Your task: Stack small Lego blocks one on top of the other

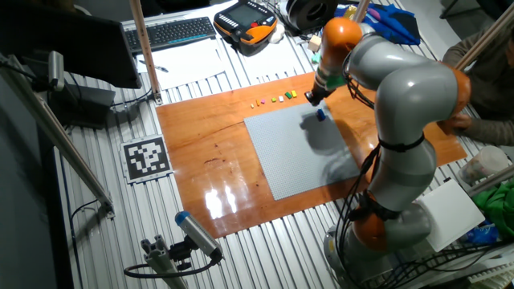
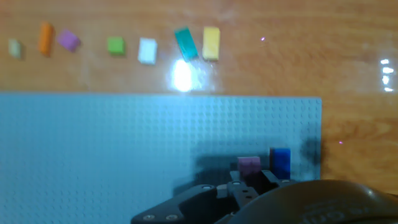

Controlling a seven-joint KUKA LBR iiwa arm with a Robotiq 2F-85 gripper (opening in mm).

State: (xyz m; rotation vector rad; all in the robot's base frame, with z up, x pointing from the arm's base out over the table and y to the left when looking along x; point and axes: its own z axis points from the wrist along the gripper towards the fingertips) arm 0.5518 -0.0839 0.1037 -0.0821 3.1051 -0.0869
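Jaws (image 2: pixel 249 180) clamp pink block (image 2: pixel 249 164) beside blue block (image 2: pixel 280 162); no legible writing.

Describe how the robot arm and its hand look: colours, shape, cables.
The arm has thick, rounded silver-grey segments with orange rings at the joints. Black cables run down beside its lower part. The hand is small and dark; in the hand view it is a black, blurred body.

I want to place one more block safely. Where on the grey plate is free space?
The grey baseplate is bare left of the pink block and blue block. It is crowded there, by the gripper, and along the row of loose blocks.
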